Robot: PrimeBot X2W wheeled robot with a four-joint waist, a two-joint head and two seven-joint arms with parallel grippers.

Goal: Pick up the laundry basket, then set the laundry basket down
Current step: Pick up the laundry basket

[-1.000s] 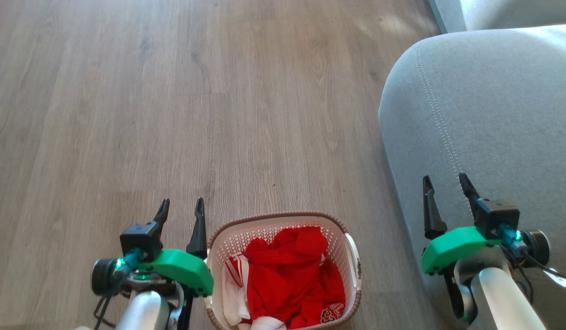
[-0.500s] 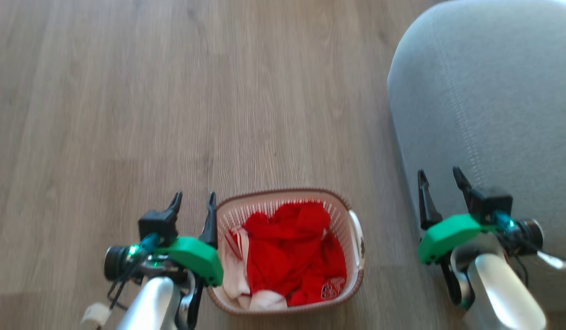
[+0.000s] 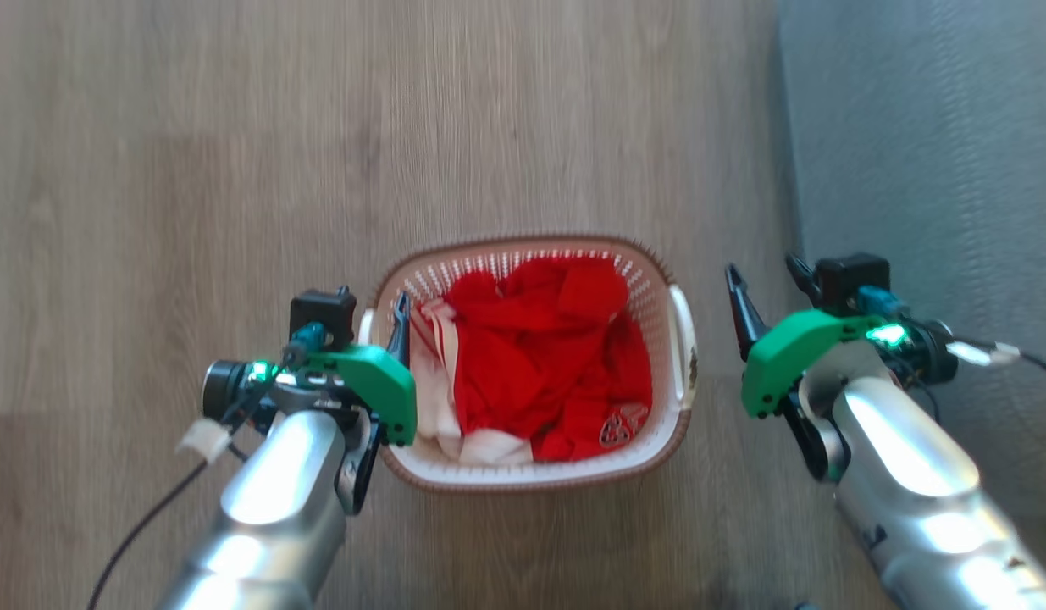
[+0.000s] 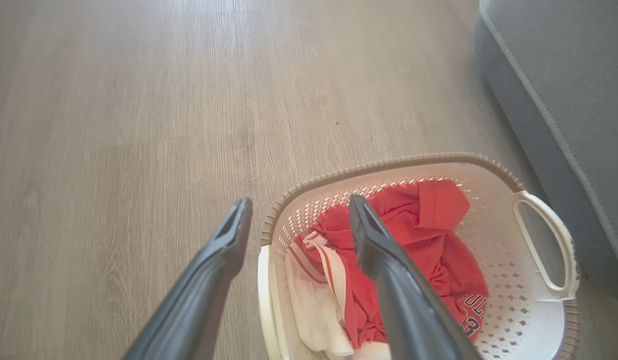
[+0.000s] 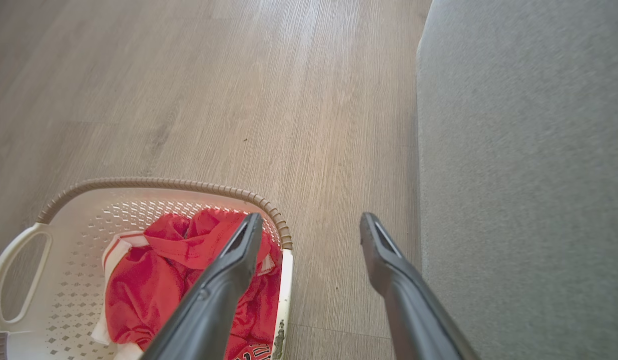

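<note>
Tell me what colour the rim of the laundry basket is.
Brown, braided. The rim of the laundry basket shows best in the left wrist view.

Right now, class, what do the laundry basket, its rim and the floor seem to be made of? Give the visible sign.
Laundry basket: white moulded plastic, slightly glossy; regular punched holes in its walls.
Rim: brown braided band, likely plastic imitating wicker; the look leaves it open.
Floor: wood-look planks, matt; grain and seams show, perhaps laminate.
</note>
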